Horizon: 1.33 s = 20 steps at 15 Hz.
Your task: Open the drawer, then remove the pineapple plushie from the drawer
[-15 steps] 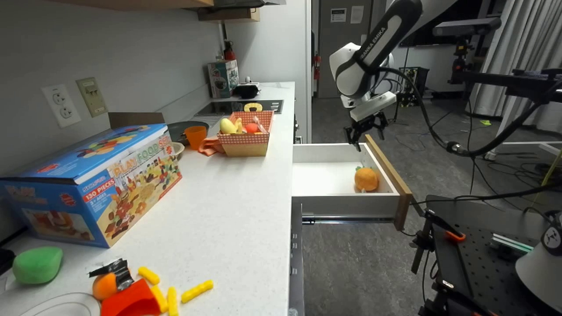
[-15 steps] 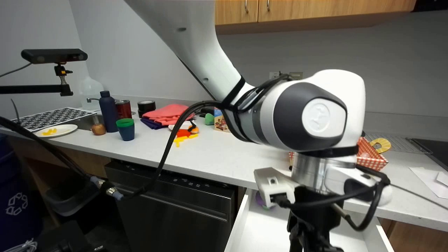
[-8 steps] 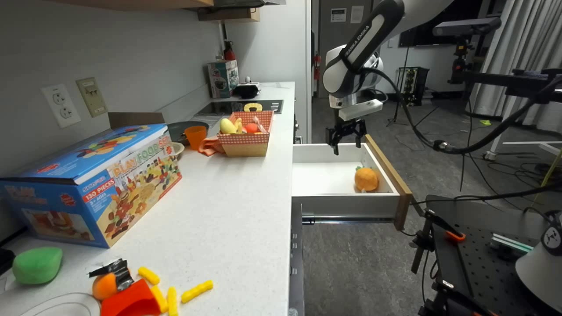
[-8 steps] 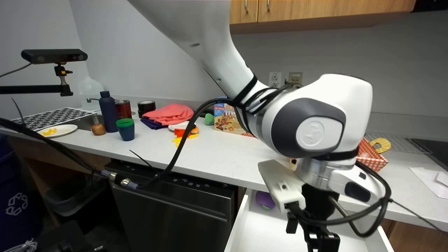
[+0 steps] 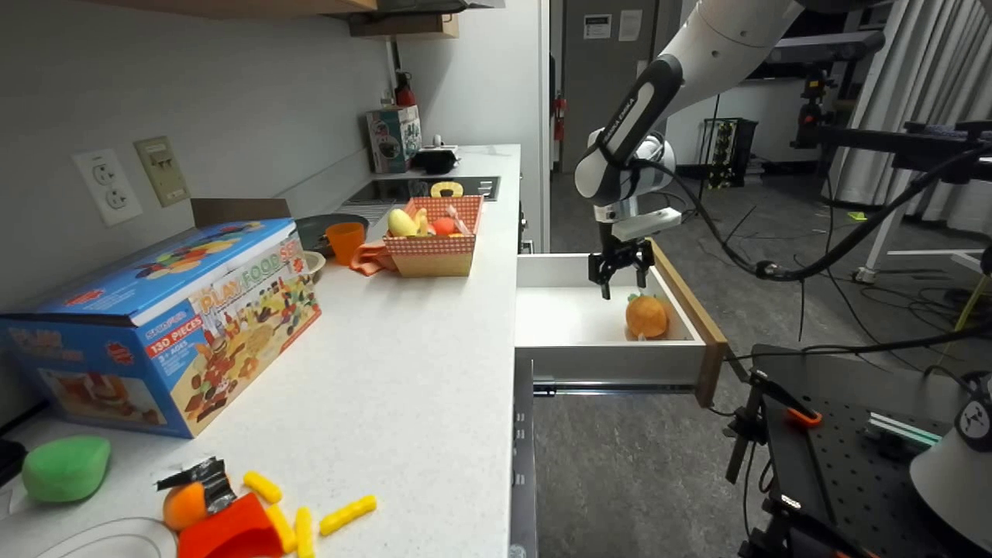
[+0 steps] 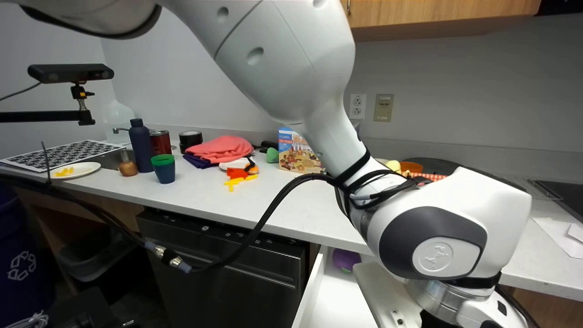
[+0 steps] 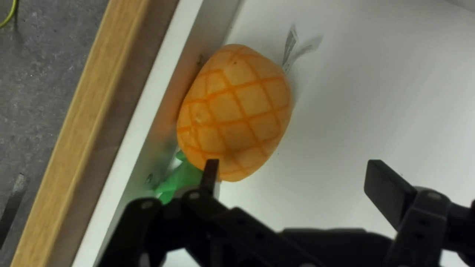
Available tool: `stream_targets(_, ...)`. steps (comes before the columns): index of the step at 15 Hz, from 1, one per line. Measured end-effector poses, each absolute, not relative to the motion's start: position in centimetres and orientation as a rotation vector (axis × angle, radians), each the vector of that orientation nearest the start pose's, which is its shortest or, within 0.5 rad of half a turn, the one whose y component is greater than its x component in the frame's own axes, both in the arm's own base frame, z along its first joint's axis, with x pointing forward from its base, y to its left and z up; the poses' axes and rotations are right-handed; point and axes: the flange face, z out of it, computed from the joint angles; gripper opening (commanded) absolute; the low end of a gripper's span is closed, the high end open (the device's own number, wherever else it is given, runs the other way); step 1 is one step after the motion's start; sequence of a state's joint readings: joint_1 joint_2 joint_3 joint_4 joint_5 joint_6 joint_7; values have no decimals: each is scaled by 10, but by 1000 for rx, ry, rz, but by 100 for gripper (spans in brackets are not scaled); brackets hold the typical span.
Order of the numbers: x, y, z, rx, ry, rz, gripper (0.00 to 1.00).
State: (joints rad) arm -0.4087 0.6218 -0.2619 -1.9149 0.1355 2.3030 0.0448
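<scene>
The drawer [image 5: 566,314] stands pulled out, white inside with a light wood front; it also shows in an exterior view [image 6: 334,300]. The pineapple plushie [image 5: 646,316], orange with green leaves, lies in it against the front wall. In the wrist view the plushie [image 7: 235,111] lies on its side, with its leaves partly hidden behind the left finger. My gripper [image 5: 624,287] is open and empty, pointing down over the drawer beside the plushie's leaf end. In the wrist view the gripper [image 7: 293,167] has the left finger overlapping the plushie's lower edge and white drawer floor between the fingers.
A purple toy [image 6: 345,259] lies in the drawer's back corner. The white counter [image 5: 403,372] runs alongside, with a checked basket [image 5: 431,256] of toy food and a blue play-food box [image 5: 178,325]. A black table [image 5: 845,457] stands near the drawer front.
My gripper has turned to point down and lowered into the drawer space, after shifting toward the counter and slightly back. The drawer and plushie have not moved.
</scene>
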Motion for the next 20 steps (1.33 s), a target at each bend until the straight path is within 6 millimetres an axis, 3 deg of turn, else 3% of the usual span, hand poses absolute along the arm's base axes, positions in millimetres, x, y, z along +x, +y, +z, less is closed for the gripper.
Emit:
stream_targets(7, 453, -386, 136, -2809, 1239, 561, 100)
stream_targets(12, 457, -383, 123, -2773, 1219, 648, 100)
stream_targets(13, 459, -383, 120, -2773, 1215, 655, 96)
stream_targets(14, 461, -382, 117, -2771, 1209, 666, 74)
stream_targets(16, 464, -381, 112, -2768, 1200, 682, 69)
stream_targets(20, 469, -383, 109, -2765, 1195, 697, 37)
